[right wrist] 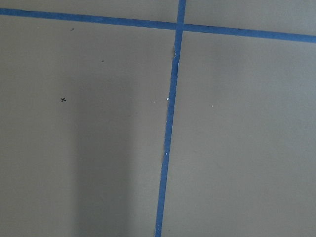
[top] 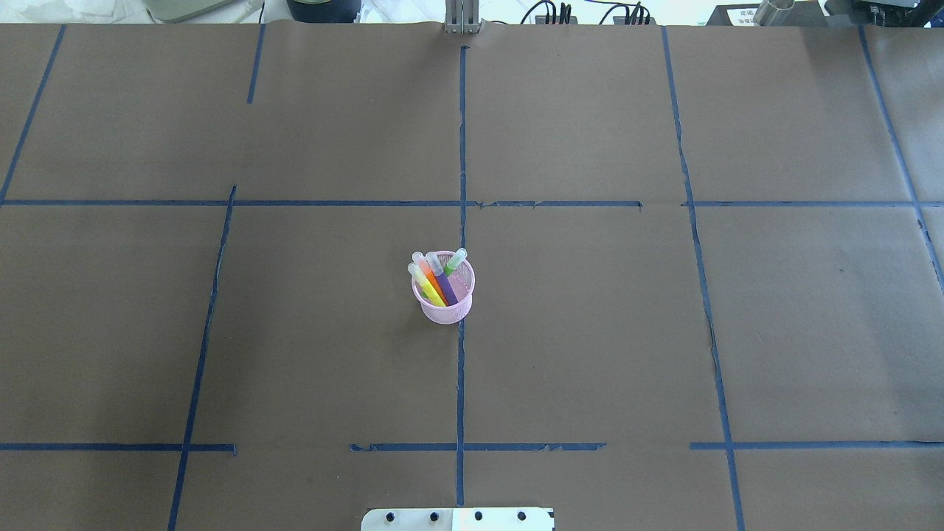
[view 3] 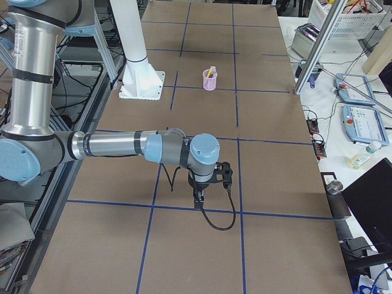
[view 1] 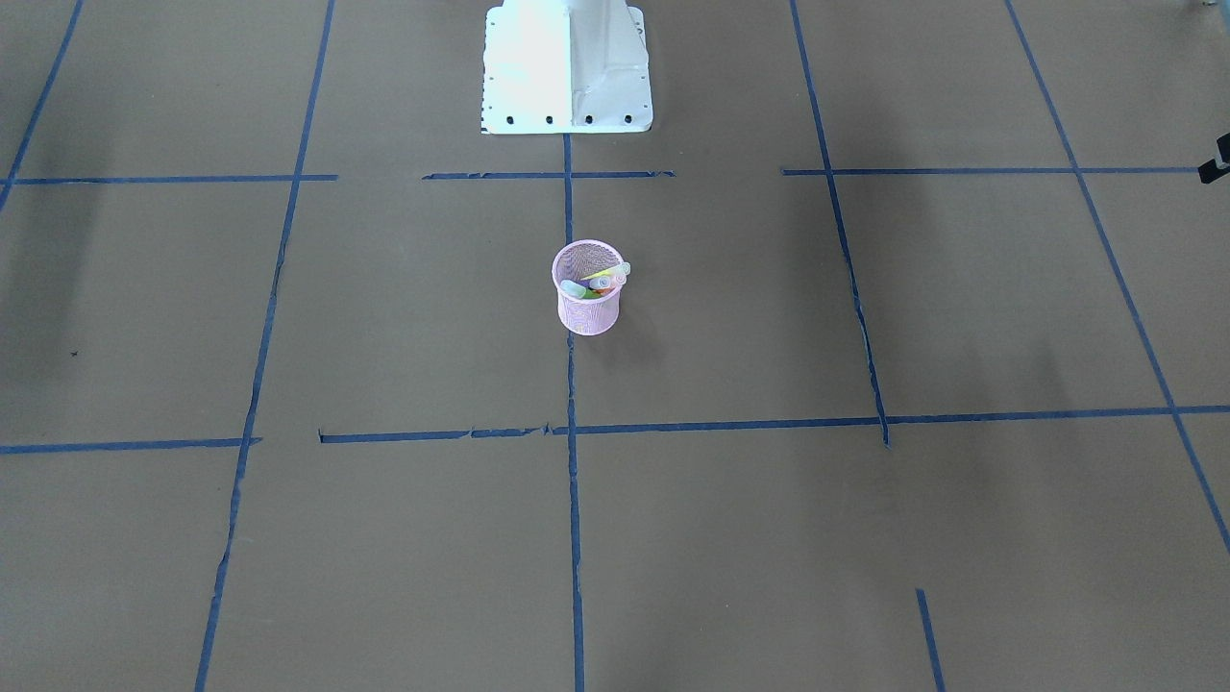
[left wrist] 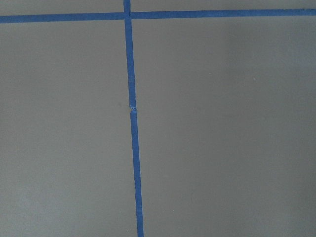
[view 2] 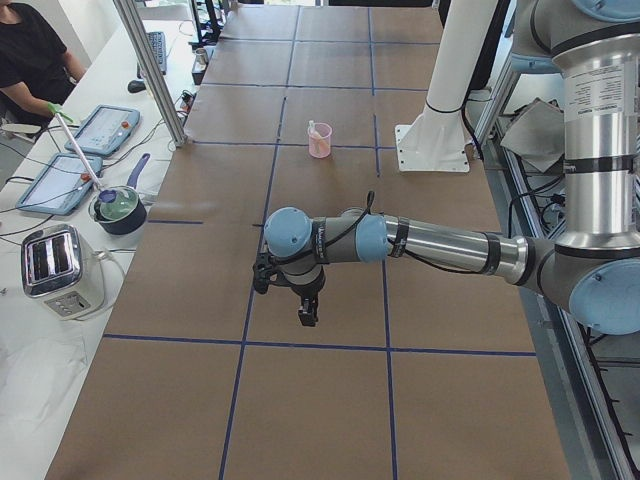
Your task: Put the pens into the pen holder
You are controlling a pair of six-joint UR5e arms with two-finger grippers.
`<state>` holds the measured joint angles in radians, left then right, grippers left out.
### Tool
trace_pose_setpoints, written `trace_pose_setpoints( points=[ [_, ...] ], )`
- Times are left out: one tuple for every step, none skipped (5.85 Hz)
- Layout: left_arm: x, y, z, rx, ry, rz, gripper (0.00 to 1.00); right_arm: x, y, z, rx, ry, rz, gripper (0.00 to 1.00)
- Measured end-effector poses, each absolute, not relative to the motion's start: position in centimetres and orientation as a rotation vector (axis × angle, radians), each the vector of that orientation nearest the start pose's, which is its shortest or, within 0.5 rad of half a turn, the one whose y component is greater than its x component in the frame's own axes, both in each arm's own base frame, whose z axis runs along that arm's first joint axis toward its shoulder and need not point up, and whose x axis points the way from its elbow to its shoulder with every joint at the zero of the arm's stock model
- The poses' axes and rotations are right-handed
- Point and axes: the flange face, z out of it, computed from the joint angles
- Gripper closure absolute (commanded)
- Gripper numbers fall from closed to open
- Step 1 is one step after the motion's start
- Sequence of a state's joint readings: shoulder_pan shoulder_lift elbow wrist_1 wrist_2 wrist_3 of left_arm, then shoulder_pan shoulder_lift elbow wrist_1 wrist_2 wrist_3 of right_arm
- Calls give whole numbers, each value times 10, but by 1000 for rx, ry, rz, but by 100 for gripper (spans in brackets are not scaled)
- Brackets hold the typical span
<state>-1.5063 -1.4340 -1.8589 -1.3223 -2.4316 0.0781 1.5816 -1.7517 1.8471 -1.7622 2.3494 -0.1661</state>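
Toward the end edges of the table [view 2: 330, 410], the left gripper [view 2: 308, 312] and right gripper [view 3: 199, 199] are held high; whether they are open or closed cannot be told. Farther off, mid-table, the pens [top: 441, 284] are leaned inside the pen holder [top: 445, 310] — it could be toppled if clipped by a sweeping arm.

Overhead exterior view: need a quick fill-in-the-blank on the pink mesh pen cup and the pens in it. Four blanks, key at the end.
1. The small round pink wire-mesh pen holder stands on a ____ tape line.
2. The slim orange pen sits between the yellow pen and the ____ pen.
3. The bright green pen leans apart from the others, toward this view's ____.
4. All four pens stand ____ the holder, pale caps up.

Missing words: blue; purple; right; inside
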Motion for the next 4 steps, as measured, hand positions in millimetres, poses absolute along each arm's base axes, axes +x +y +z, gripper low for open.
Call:
trace_pose_setpoints(
  points=[
    [-31,-424,601,-90,861,89,0,68,-405,621,-17,-783,-111,0],
    [-31,-421,603,-96,862,84,0,68,-404,618,-14,-782,-108,0],
    [-31,-420,601,-93,862,85,0,68,-402,617,-17,-782,-101,0],
    [-31,-420,599,-89,862,87,0,68,-400,619,-22,-783,-96,0]
  ],
)
